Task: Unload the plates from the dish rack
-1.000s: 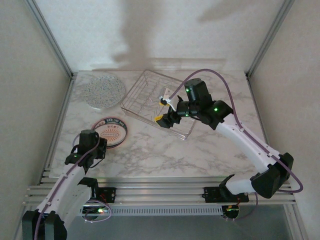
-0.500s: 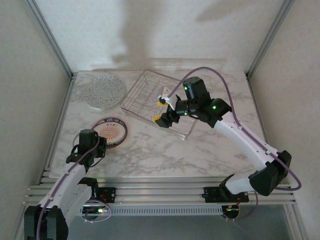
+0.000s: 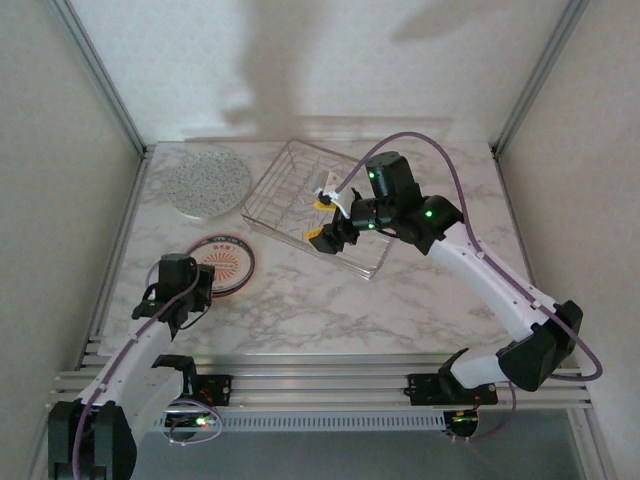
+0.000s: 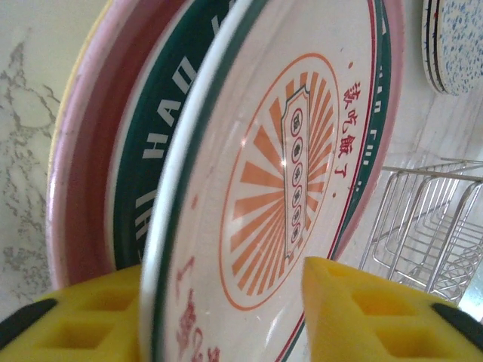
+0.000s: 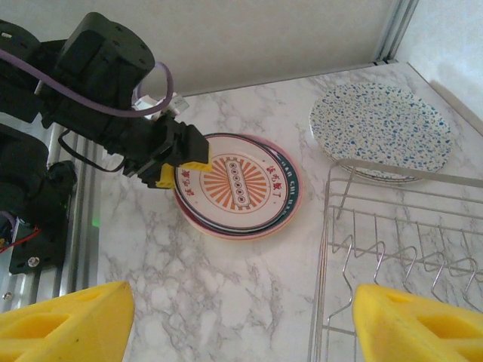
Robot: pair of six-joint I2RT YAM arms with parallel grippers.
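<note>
The white plate with the orange emblem [image 5: 238, 181] lies on top of a stack [image 3: 224, 262] with a green-rimmed plate and a pink plate [image 4: 83, 188] under it. My left gripper [image 4: 226, 320] is open, its yellow fingers [image 5: 181, 170] straddling the white plate's near rim. Speckled plates [image 3: 207, 181] lie stacked at the back left. My right gripper [image 3: 322, 220] hangs open above the near left side of the silver wire dish rack [image 3: 290, 190], with nothing between its fingers [image 5: 64, 320]. No plate stands among the rack's tines [image 5: 392, 234].
The marble table is fenced by grey walls and metal posts, with aluminium rails [image 3: 320, 385] along the near edge. The plate stack sits between the left arm and the rack. Bare marble lies in front of the rack [image 5: 226, 286].
My left gripper's jaws have parted from the white plate's rim, and the plate now rests on the stack. The right gripper has drifted slightly left over the rack.
</note>
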